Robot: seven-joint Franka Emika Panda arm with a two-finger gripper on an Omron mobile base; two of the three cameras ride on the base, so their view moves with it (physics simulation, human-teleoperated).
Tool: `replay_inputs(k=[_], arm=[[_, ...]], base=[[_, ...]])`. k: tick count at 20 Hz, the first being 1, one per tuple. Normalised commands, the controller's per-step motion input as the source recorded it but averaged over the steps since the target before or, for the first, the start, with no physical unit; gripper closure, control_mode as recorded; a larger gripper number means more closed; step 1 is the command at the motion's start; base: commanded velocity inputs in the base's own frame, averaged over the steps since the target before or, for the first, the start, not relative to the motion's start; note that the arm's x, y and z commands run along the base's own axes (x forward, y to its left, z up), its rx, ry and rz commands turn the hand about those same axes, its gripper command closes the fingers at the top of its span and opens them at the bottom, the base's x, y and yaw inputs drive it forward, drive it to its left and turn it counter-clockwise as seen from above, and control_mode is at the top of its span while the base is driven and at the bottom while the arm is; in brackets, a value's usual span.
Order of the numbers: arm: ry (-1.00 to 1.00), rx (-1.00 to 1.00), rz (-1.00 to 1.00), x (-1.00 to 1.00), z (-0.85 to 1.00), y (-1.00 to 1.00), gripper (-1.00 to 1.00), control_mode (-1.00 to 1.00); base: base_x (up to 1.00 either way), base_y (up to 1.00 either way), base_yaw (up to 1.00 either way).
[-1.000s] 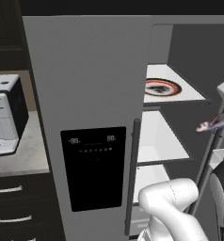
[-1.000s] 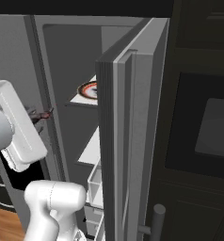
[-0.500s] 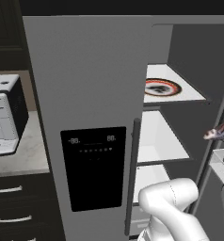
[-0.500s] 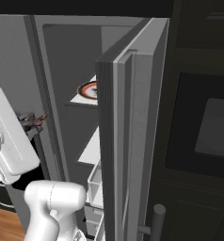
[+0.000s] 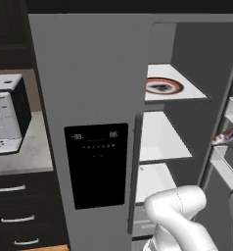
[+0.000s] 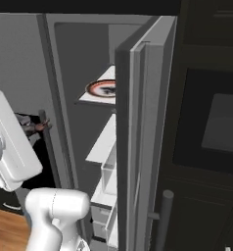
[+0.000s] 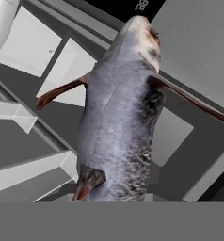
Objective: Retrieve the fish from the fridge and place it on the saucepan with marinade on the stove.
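1. This is a home kitchen, drawn by computer rather than filmed.
2. A tall grey fridge stands in the middle, one door swung open, with a black dispenser panel on the closed door.
3. White shelves run across its inside, and a red-rimmed plate sits on the top one.
4. Left of the fridge, a coffee machine stands on a grey countertop above dark drawers with silver handles.
5. To the right, a dark built-in oven is set into black cabinets.
6. A strip of wooden floor shows low down.
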Motion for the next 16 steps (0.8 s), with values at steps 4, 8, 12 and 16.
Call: replay_inputs(k=[4, 8, 12, 16], arm=[[0.0, 0.0, 0.0, 0.0, 0.0, 0.0, 1.0, 1.0], [0.0, 0.0, 0.0, 0.0, 0.0, 0.0, 1.0, 1.0], [0.0, 0.0, 0.0, 0.0, 0.0, 0.0, 1.0, 1.0], [0.0, 0.0, 0.0, 0.0, 0.0, 0.0, 1.0, 1.0]], base=[[-0.61, 0.21, 0.0], [-0.52, 0.4, 0.0], [-0.3, 0.73, 0.0], [-0.13, 0.9, 0.0]])
